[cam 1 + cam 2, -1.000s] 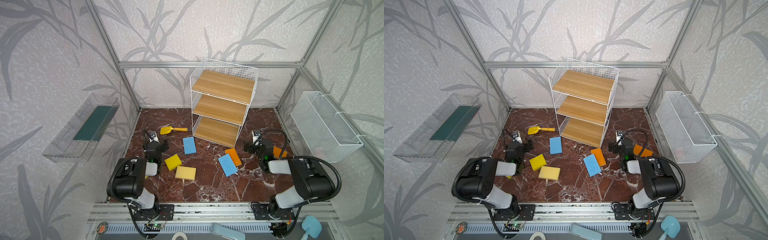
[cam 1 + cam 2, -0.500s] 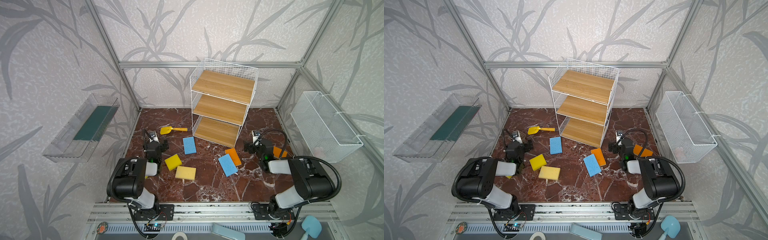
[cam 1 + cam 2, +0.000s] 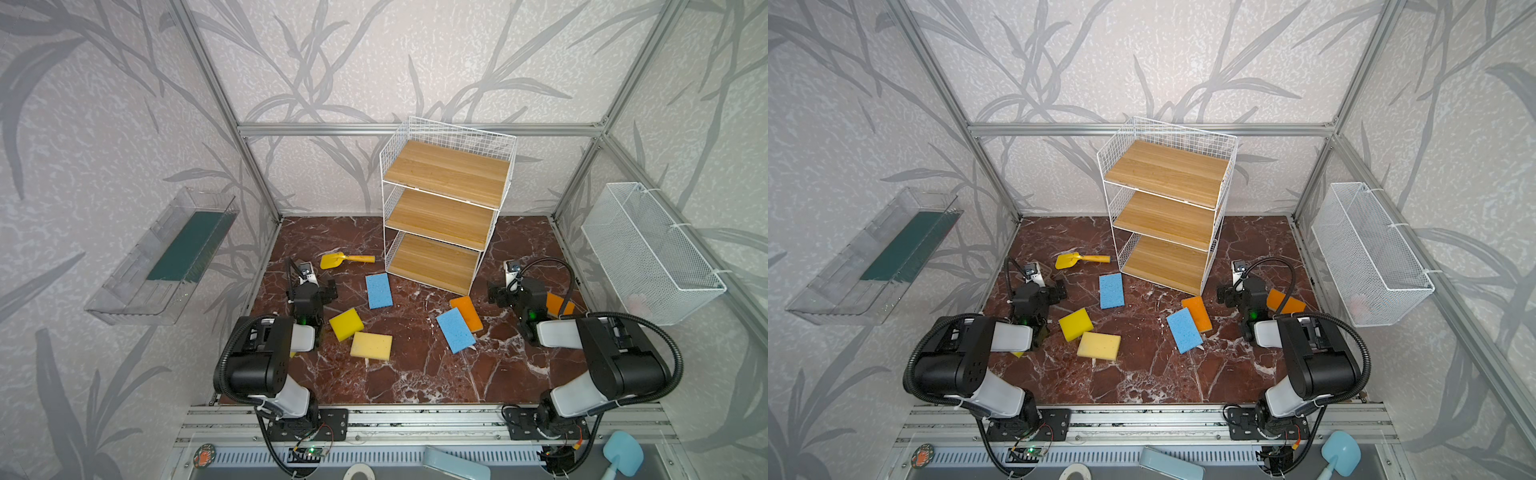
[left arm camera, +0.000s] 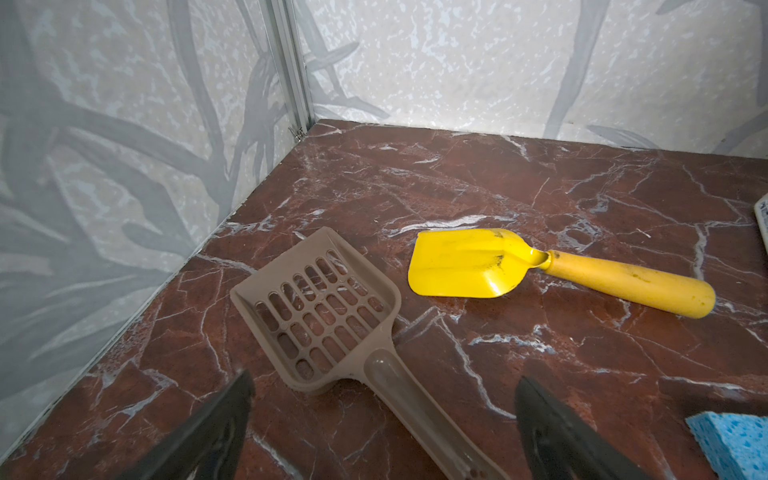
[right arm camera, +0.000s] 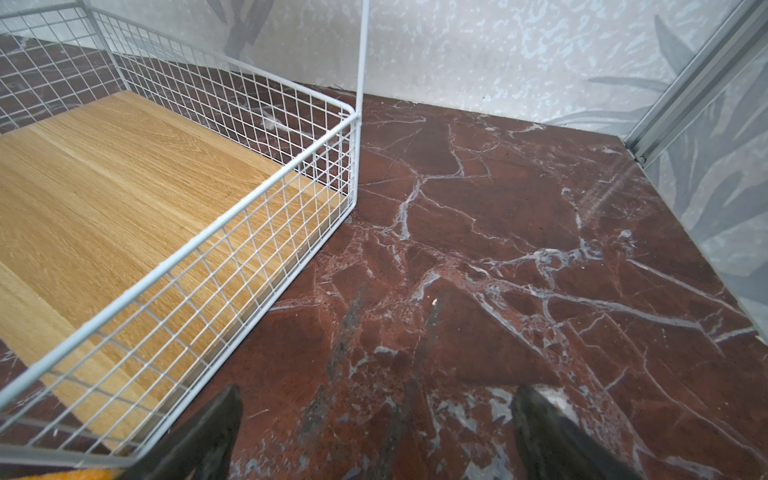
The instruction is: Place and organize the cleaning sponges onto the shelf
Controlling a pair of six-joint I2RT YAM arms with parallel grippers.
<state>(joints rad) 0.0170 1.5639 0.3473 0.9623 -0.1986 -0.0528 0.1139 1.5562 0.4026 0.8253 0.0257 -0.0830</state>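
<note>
The left arm point(image 3: 266, 353) and right arm point(image 3: 602, 353) sit folded low, elbows back, forearms reaching forward. The left gripper point(image 4: 384, 380) gapes wide and holds nothing, and so does the right gripper point(image 5: 378, 390) (wrist views show only the dark fingertips point(image 5: 540, 415)).

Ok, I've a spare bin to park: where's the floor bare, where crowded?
Bare: the strip of marble floor between the arm bases, before the pale yellow sponge and near blue sponge; also the far right corner beside the shelf. Crowded: around the orange sponge before the shelf, yellow scoop and brown scoop far left.
</note>
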